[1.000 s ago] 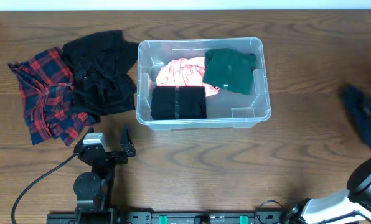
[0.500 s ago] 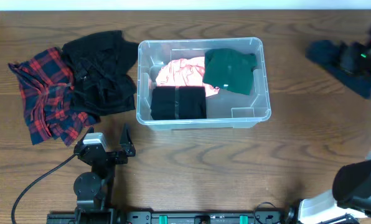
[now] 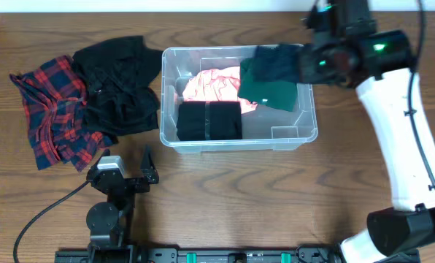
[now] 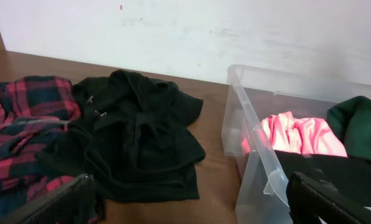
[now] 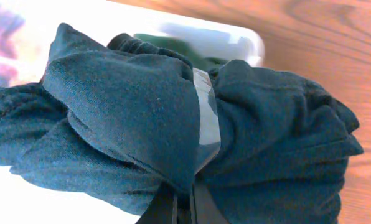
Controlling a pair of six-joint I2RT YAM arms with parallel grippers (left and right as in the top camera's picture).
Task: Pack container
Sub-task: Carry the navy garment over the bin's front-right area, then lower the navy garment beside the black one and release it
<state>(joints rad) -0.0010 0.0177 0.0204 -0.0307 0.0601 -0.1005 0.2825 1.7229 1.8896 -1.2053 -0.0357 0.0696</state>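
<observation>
The clear plastic container [image 3: 290,135] stands mid-table and holds a pink garment [image 3: 212,85], a folded black garment [image 3: 209,120] and a green garment [image 3: 270,89]. My right gripper [image 3: 305,64] is shut on a dark blue garment [image 3: 277,62] and holds it over the container's far right corner. In the right wrist view the blue garment [image 5: 142,112] fills the frame, bunched around my fingers [image 5: 185,205]. My left gripper [image 3: 127,175] is open and empty near the front edge, left of the container, which also shows in the left wrist view [image 4: 260,155].
A black garment [image 3: 119,84] and a red plaid garment [image 3: 53,109] lie in a heap left of the container. They also show in the left wrist view, black [image 4: 136,137] and plaid [image 4: 17,130]. A white wall [image 4: 185,31] runs behind the table.
My right arm has swung in from the table's right edge to above the container, carrying the dark blue garment. The left arm has not moved.
</observation>
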